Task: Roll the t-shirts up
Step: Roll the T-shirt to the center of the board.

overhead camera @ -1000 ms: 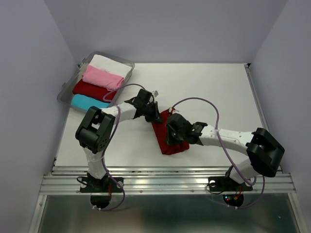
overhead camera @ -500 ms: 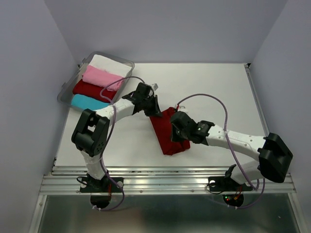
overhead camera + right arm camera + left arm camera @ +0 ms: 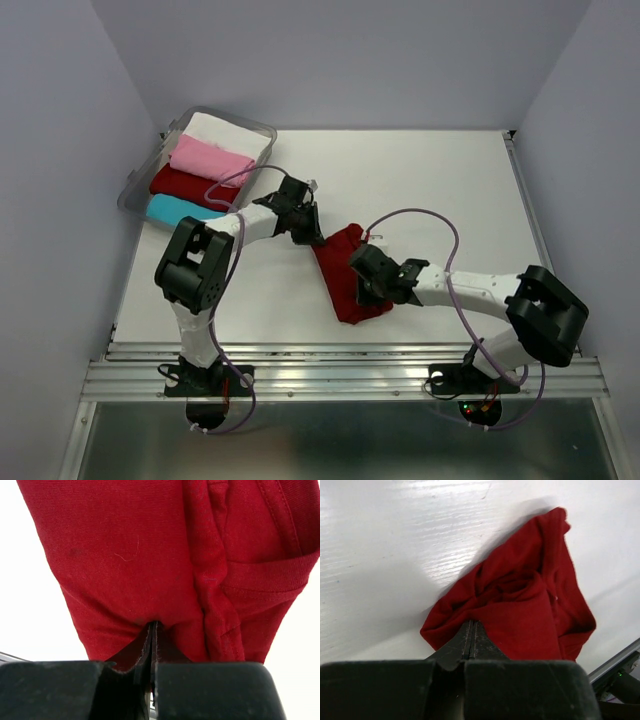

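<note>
Big red shirt [image 3: 336, 266]: bunched and creased on the worktop [image 3: 440, 180], right of the tub [image 3: 271, 141] and nearer the arm bases than the tub is; well apart from it.
Shirt shape: a narrow, crumpled strip; the end toward the tub is puckered into folds, and a hemmed edge shows in the right wrist view [image 3: 125, 550].
Left claw [image 3: 313, 238]: on the shirt's end nearest the tub. Its fingers are pressed together with no gap, and their tips bite the cloth edge [image 3: 520, 615] in its own camera [image 3: 471, 625].
Right claw [image 3: 359, 287]: on the shirt's side farthest from the tub. Its fingers are closed tight and pinch a tuck of the red cloth [image 3: 151, 625].
Tub: clear plastic, at the far left corner of the worktop.
Inside the tub: four rolled shirts side by side: white shirt [image 3: 226, 130] at the far end, then pink shirt [image 3: 210, 160], then second red shirt [image 3: 188, 185], with cyan shirt [image 3: 180, 210] at the near end.
</note>
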